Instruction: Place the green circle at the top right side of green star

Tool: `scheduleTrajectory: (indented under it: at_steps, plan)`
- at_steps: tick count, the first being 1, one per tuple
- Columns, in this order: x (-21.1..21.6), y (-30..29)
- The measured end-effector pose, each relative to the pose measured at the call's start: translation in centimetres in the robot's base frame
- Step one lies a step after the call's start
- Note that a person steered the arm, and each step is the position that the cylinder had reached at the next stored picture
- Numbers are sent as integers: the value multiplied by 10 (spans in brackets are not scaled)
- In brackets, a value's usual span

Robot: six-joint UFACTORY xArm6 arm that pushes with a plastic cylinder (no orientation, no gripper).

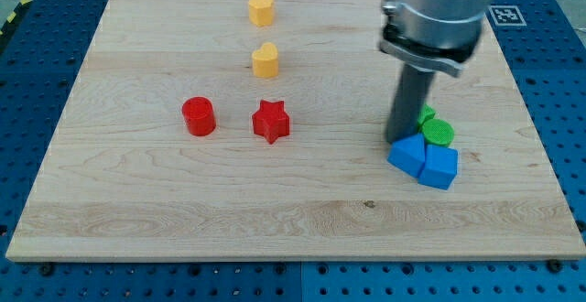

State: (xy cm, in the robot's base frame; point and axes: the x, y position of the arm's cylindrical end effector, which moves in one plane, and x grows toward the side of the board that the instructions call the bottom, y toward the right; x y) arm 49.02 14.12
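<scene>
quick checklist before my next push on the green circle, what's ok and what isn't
1. Flat green circle block in view: ok.
2. Green star block located: ok, though the dark rod hides most of it.
3. My tip placement: at the view's left of both green blocks; contact cannot tell.
4. Circle at star's top right: not ok, it sits toward the view's lower right.
5. Two blue blocks crowd the circle from below: not ok.
6. Wooden board edge margin: ok.
</scene>
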Motion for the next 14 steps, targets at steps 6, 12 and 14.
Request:
scheduleTrajectory:
  at_steps: [6, 12, 14]
  plan:
    - [34, 84]
    - [24, 122]
    - [-4, 92]
